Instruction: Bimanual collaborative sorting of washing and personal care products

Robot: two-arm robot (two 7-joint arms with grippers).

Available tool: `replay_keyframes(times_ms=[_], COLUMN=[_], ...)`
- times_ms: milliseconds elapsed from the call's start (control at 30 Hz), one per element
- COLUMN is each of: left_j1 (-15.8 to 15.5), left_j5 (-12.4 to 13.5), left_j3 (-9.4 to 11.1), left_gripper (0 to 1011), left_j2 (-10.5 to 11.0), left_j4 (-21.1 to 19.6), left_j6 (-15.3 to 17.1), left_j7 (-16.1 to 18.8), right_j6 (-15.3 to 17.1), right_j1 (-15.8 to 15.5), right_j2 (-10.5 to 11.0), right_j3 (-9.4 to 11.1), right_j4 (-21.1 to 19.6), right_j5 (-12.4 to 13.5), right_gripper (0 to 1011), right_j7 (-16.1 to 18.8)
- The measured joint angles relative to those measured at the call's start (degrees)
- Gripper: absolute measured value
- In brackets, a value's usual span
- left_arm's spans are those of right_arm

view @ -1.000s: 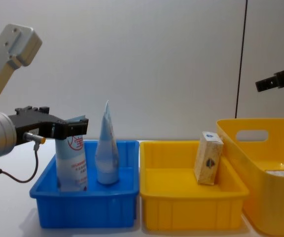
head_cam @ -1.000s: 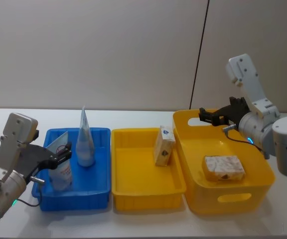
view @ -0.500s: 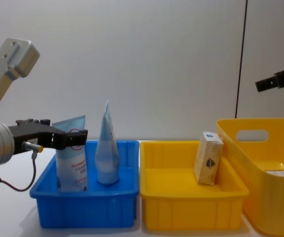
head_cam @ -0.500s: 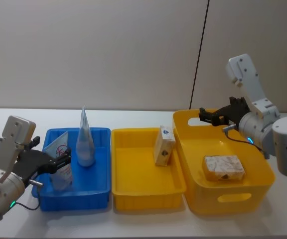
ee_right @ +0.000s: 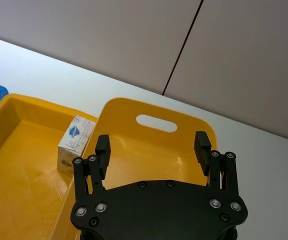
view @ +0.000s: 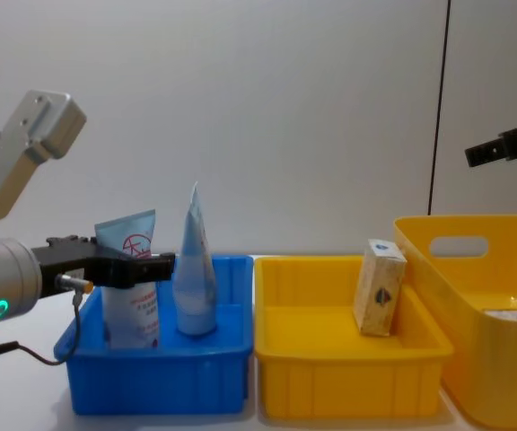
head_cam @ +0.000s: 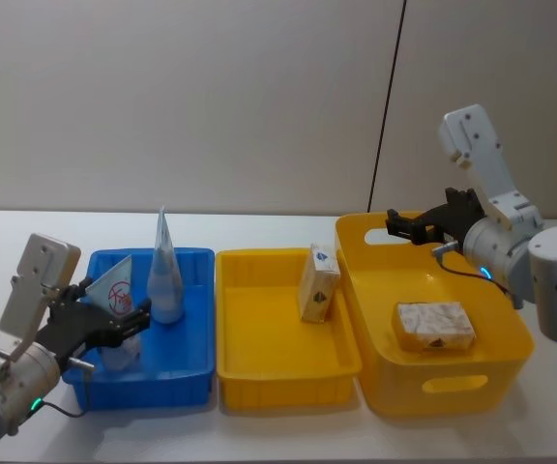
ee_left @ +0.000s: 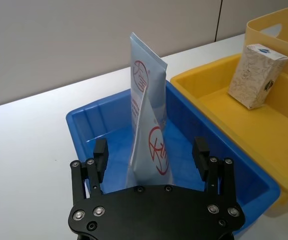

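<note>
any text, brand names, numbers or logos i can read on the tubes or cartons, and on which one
No number can be read anywhere.
First tube: a red round logo, with 大宝 inside.
Second tube: a red round logo too.
Upright carton: a blue diamond mark, wording too small.
Flat carton: print too blurred.

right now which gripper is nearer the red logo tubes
Left. The left gripper is open with a red-logo tube between its fingers; the right gripper hovers over the tall yellow bin.
</note>
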Motion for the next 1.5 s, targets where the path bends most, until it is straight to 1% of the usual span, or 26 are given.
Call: replay_keyframes(times_ms=[133,567,700,767,800,833,900,1000,1033,1100,1200,1267,1500], left_j1=[-0.14,-0.48,-0.52,-0.54,-0.54,-0.55,-0.55,-0.57,-0.58,-0.58,-0.6,-0.62,-0.64], left_j5=[0.23,2.26,2.58,2.72,2.72,2.79,2.87,3.0,3.05,3.1,3.15,3.19,3.29], left_j3=[0.27,1.13,1.26,1.32,1.32,1.35,1.38,1.43,1.45,1.48,1.5,1.52,1.56], left_gripper=[1001,1002,944,881,834,834,758,681,619,587,477,429,366], left_j2=[-0.35,-1.33,-1.48,-1.55,-1.55,-1.59,-1.61,-1.67,-1.7,-1.72,-1.75,-1.76,-1.79], left_j4=[0.49,1.63,1.8,1.88,1.88,1.93,1.97,2.03,2.05,2.08,2.12,2.14,2.18], left_j6=[0.02,-0.13,-0.22,-0.25,-0.25,-0.27,-0.3,-0.34,-0.36,-0.37,-0.39,-0.4,-0.44], left_j7=[-0.22,0.19,0.31,0.37,0.37,0.4,0.43,0.48,0.49,0.51,0.53,0.55,0.59], right_j6=[0.0,0.0,0.0,0.0,0.0,0.0,0.0,0.0,0.0,0.0,0.0,0.0,0.0], right_j1=[0.0,0.0,0.0,0.0,0.0,0.0,0.0,0.0,0.0,0.0,0.0,0.0,0.0], right_j2=[0.0,0.0,0.0,0.0,0.0,0.0,0.0,0.0,0.0,0.0,0.0,0.0,0.0], right_j3=[0.0,0.0,0.0,0.0,0.0,0.0,0.0,0.0,0.0,0.0,0.0,0.0,0.0], right_j4=[0.0,0.0,0.0,0.0,0.0,0.0,0.0,0.0,0.0,0.0,0.0,0.0,0.0], right_j5=[0.0,0.0,0.0,0.0,0.0,0.0,0.0,0.0,0.0,0.0,0.01,0.0,0.0], right_gripper=[1004,1004,1004,1004,1004,1004,1003,1004,1003,1003,1004,1003,1004], right_j7=[0.0,0.0,0.0,0.0,0.0,0.0,0.0,0.0,0.0,0.0,0.0,0.0,0.0])
